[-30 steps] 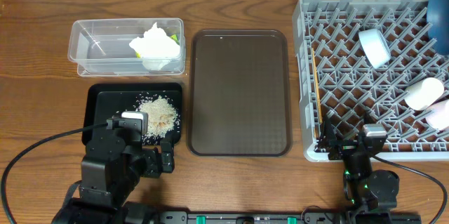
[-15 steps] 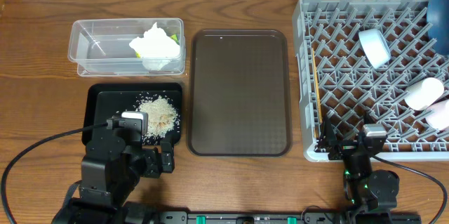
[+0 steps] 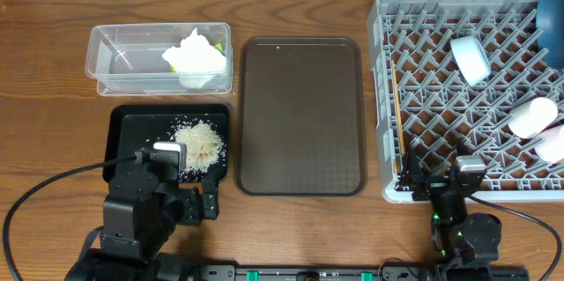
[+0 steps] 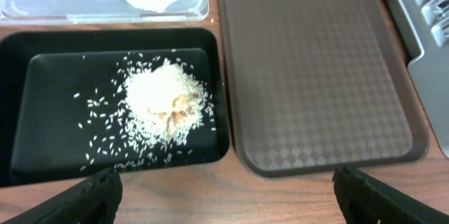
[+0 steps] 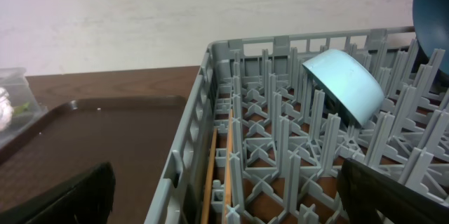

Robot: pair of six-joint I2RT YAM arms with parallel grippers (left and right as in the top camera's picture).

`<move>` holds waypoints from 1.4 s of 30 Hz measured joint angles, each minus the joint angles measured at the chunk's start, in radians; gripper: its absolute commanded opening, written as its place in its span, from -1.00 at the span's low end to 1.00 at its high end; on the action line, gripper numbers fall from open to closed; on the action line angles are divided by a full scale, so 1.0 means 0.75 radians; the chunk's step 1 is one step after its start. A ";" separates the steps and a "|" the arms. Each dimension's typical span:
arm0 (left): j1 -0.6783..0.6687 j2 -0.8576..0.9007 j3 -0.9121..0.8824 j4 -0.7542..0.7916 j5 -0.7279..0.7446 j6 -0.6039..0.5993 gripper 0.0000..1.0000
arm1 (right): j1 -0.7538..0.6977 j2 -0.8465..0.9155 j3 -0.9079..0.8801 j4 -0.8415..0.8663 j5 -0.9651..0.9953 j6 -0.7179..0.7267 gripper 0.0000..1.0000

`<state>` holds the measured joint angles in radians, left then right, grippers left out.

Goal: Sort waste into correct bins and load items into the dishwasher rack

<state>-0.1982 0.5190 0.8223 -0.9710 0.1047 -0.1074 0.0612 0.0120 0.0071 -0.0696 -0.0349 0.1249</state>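
Note:
The grey dishwasher rack [image 3: 441, 96] at the right holds the dark blue plate [image 3: 551, 12], the pale blue bowl [image 3: 470, 59], two small cups [image 3: 535, 116] and the chopsticks [image 3: 398, 114] along its left wall. The clear tub [image 3: 123, 59] holds crumpled tissue [image 3: 194, 56] and a yellow-green wrapper [image 3: 218, 49]. The black tray [image 3: 132, 136] holds rice [image 3: 198, 144]. My left gripper [image 3: 201, 202] is open and empty at the black tray's front right corner. My right gripper [image 3: 441, 184] is open and empty at the rack's front left corner. The right wrist view shows the chopsticks [image 5: 210, 168] and bowl [image 5: 344, 87].
A brown serving tray [image 3: 301, 115] lies bare between the bins and the rack. In the left wrist view the rice [image 4: 165, 101], the black tray [image 4: 42, 76] and the brown tray [image 4: 316, 76] lie just ahead of my open fingers [image 4: 91, 196]. Cables trail along the front edge.

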 measured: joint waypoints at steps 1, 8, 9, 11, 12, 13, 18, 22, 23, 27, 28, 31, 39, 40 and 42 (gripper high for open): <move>0.011 -0.004 0.000 0.004 -0.001 0.001 0.97 | 0.000 0.000 0.000 0.000 0.000 0.000 0.98; 0.113 -0.146 -0.127 0.146 -0.035 0.001 0.97 | 0.002 0.000 0.000 0.000 0.000 0.000 0.99; 0.122 -0.179 -0.165 0.171 -0.039 0.001 0.97 | 0.002 0.000 0.000 0.000 0.000 0.000 0.98; 0.138 -0.245 -0.250 0.231 -0.041 0.001 0.97 | 0.002 0.000 0.000 0.002 0.001 0.000 0.99; 0.145 -0.277 -0.294 0.257 -0.043 0.001 0.97 | 0.002 0.000 0.000 0.002 0.001 0.000 0.99; 0.152 -0.310 -0.342 0.303 -0.044 0.001 0.97 | 0.002 0.000 0.000 0.001 0.001 0.000 0.98; 0.178 -0.473 -0.591 0.559 -0.045 0.001 0.97 | 0.002 0.000 0.000 0.001 0.001 0.000 0.99; 0.184 -0.549 -0.752 0.779 -0.045 0.001 0.97 | 0.003 0.000 0.000 0.001 0.001 0.000 0.98; 0.184 -0.563 -0.789 0.849 -0.045 0.001 0.97 | 0.003 0.000 0.000 0.001 0.001 0.000 0.99; 0.185 -0.617 -0.938 1.131 -0.045 0.001 0.97 | 0.003 0.000 0.000 0.001 0.001 0.000 0.98; 0.185 -0.629 -0.964 1.191 -0.045 0.001 0.97 | 0.003 0.000 0.000 0.000 0.001 0.000 0.98; 0.185 -0.661 -1.041 1.324 -0.053 0.001 0.97 | 0.003 0.000 0.000 0.000 0.001 0.000 0.98; 0.185 -0.676 -1.083 1.281 -0.089 0.001 0.97 | 0.003 0.000 0.000 0.000 0.001 0.000 0.99; 0.185 -0.678 -1.080 1.269 -0.089 0.001 0.97 | 0.003 0.001 0.000 0.002 0.001 0.000 0.98; 0.185 -0.678 -1.078 1.265 -0.088 0.000 0.97 | 0.003 0.000 0.000 0.001 0.000 0.000 0.98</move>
<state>-0.0597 0.0105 0.0139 -0.0219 0.0387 -0.1074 0.0631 0.0120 0.0071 -0.0689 -0.0349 0.1249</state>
